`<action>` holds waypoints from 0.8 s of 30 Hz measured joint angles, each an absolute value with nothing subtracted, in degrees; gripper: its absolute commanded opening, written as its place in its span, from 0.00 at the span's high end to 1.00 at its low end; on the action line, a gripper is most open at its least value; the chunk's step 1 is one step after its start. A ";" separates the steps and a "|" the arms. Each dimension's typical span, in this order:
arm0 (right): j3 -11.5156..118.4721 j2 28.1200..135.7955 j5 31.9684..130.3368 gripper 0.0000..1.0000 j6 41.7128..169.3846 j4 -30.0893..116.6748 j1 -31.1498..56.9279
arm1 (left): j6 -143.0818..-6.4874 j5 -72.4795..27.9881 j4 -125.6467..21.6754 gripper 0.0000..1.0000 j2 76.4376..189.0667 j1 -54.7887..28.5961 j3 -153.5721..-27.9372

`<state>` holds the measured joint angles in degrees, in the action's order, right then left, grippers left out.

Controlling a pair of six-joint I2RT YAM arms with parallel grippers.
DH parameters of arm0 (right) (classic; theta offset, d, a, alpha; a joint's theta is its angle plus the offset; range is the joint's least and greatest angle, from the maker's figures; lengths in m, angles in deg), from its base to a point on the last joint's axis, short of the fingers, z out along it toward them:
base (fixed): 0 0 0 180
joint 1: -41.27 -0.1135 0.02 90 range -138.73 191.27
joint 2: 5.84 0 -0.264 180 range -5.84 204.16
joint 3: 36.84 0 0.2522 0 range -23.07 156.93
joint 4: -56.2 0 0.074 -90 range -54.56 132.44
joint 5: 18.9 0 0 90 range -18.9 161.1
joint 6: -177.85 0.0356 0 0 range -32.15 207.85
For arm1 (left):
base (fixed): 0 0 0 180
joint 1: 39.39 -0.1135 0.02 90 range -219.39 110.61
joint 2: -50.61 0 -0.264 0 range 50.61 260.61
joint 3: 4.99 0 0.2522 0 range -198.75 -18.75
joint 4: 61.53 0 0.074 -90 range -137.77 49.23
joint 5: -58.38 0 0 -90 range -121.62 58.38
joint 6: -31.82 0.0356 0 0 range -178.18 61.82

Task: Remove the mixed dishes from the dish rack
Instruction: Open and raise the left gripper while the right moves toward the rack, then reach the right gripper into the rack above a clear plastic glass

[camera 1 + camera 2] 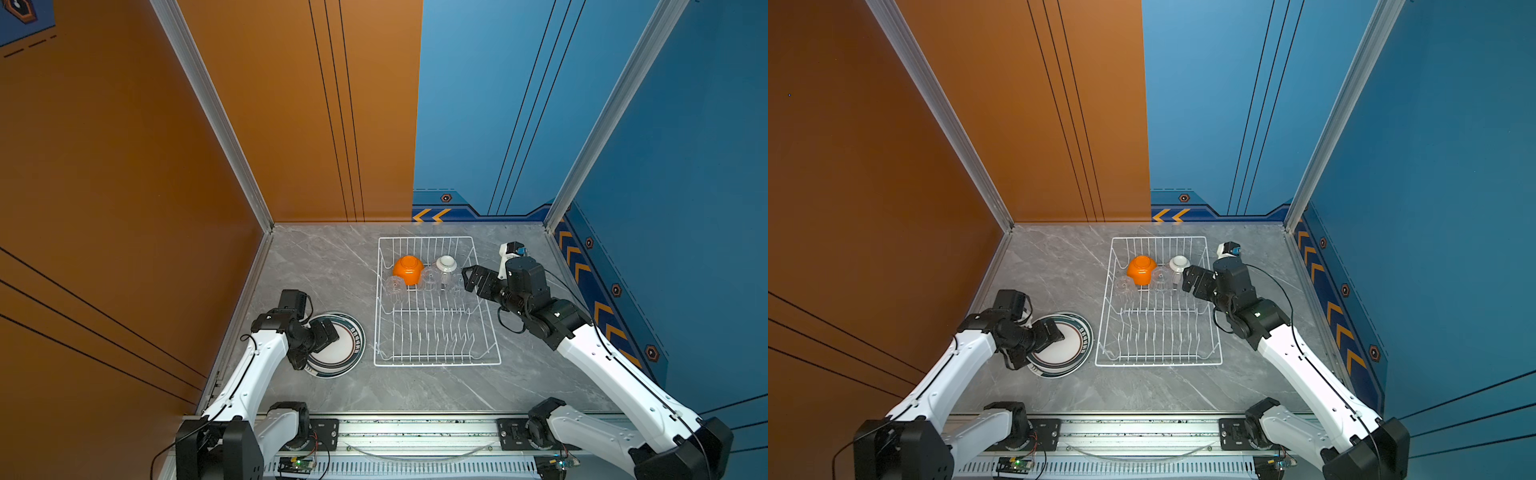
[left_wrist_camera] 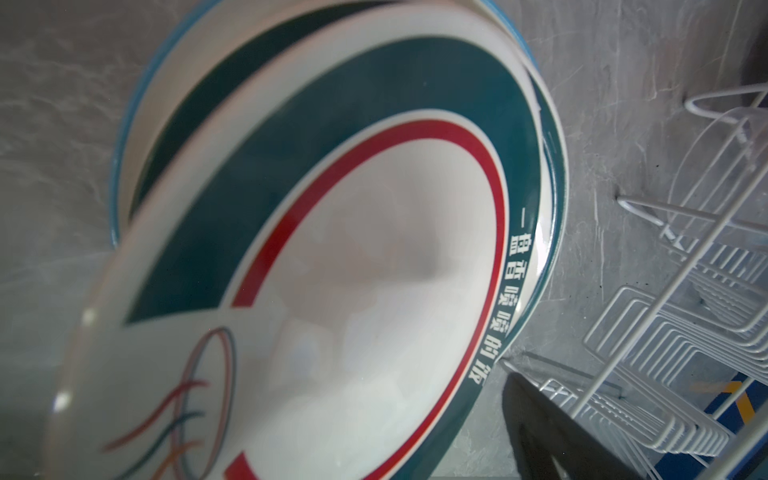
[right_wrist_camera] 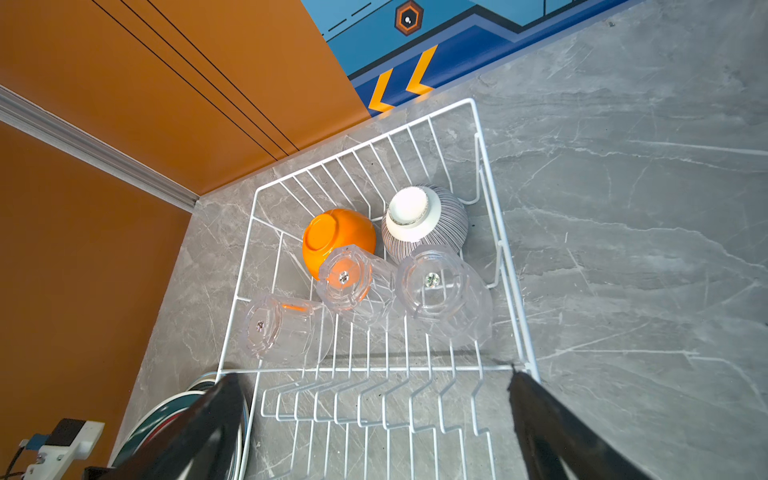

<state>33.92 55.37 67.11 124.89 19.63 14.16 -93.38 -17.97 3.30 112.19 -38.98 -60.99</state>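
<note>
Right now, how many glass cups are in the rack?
3, all in the rack: one cup before the orange bowl, one cup before the striped bowl, one cup alone, nearer the plates. None seems hidden.

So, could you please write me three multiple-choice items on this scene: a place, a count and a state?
1. Where are the striped plates? A stacked on the table beside the dish rack; B inside it; C in a gripper.
2. How many glass cups lie in the rack? A one; B three; C five.
3. The right gripper's fingers are: A shut on a cup; B shut on a plate; C open, empty.
A: the stack lies outside the wire. B: the right wrist view shows three. C: they stand apart, nothing between.
</note>
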 measured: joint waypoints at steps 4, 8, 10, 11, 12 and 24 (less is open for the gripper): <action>35.99 56.74 65.87 0.00 123.73 18.04 13.17 | -91.59 -19.19 5.99 0.02 112.17 -39.09 -63.81; 36.78 58.38 65.67 0.00 122.90 17.30 12.37 | -89.60 -20.04 8.02 0.02 113.94 -39.88 -64.64; 36.89 59.41 65.71 0.00 122.26 17.06 12.21 | -88.75 -20.02 8.81 0.02 116.76 -40.10 -64.93; 36.89 59.74 65.73 0.00 122.11 16.95 12.15 | -88.33 -20.02 9.03 0.02 118.01 -40.10 -64.97; 36.91 60.02 65.76 0.00 121.93 16.75 12.04 | -87.89 -20.07 9.20 0.02 119.01 -40.10 -64.99; 42.66 63.13 63.94 0.00 117.15 12.09 9.85 | -85.51 -28.07 12.29 0.02 119.88 -39.46 -72.71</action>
